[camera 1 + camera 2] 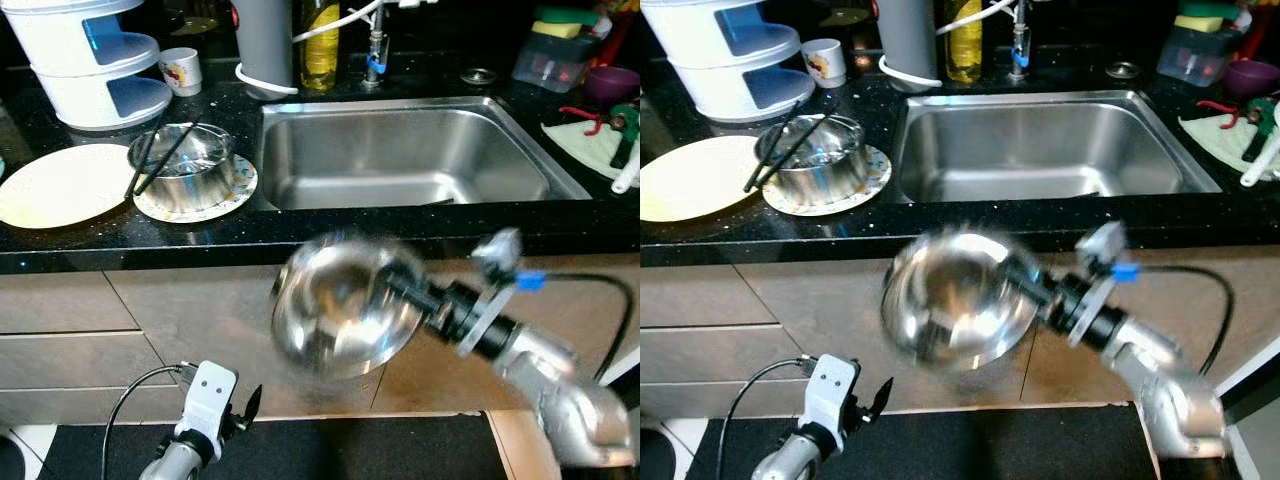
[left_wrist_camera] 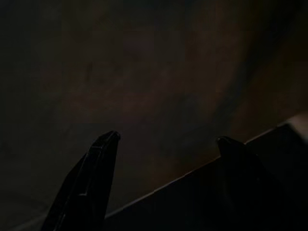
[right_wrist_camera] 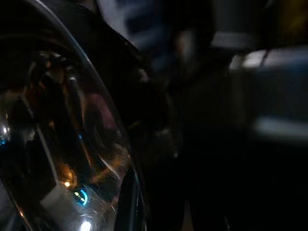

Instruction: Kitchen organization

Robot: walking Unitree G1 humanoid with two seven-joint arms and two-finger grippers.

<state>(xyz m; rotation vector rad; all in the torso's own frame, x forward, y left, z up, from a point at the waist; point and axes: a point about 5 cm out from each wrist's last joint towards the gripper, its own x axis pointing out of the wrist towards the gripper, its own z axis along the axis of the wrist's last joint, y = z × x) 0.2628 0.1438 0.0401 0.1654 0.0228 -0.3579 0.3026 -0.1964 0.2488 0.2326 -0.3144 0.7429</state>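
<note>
A shiny steel bowl [image 1: 345,310], blurred by motion, hangs tilted in front of the cabinet just below the sink [image 1: 300,170]. My right gripper [image 1: 400,285] is shut on its rim, with the arm reaching in from the lower right. Up close in the right wrist view, the bowl's reflective wall [image 3: 57,144] is dark. A second steel bowl [image 1: 185,165] with black chopsticks [image 1: 150,165] across it stands on a patterned plate [image 1: 240,190] left of the sink. My left gripper [image 2: 168,139] hangs low by the cabinet front, open with nothing between its fingers.
A cream plate [image 1: 60,185] lies at the counter's left. Behind it stand a white stacked container [image 1: 90,60], a small cup [image 1: 182,70] and a yellow bottle [image 1: 320,45]. At the right are a sponge box [image 1: 555,50] and a cloth with utensils [image 1: 600,140].
</note>
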